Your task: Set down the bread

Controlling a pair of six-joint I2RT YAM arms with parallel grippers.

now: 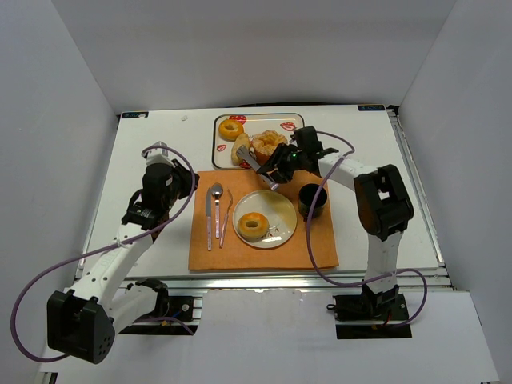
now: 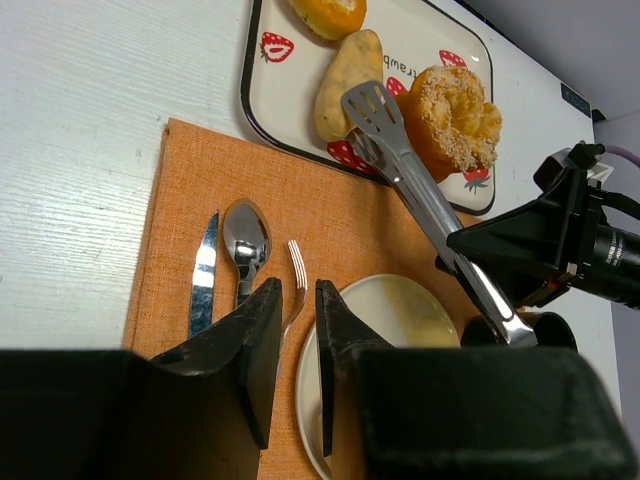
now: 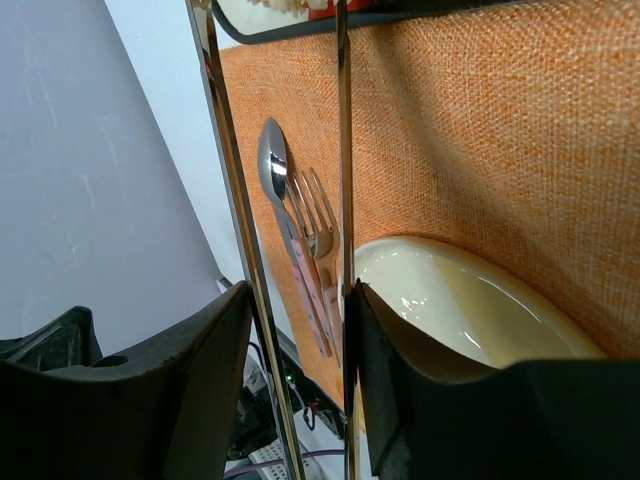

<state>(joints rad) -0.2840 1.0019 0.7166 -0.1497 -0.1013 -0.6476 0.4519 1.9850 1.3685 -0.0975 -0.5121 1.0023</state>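
Right tool grips tongs, tips open beside tray breads. One bagel on plate; next bread ungrasped. Left tool nearly closed, empty.

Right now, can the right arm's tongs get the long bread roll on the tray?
Probably yes: the tongs in the right claw already hover by the roll, nothing between.

Arms: you see white links, black joints.
Cables: purple, looping.
Fingers: matte black.
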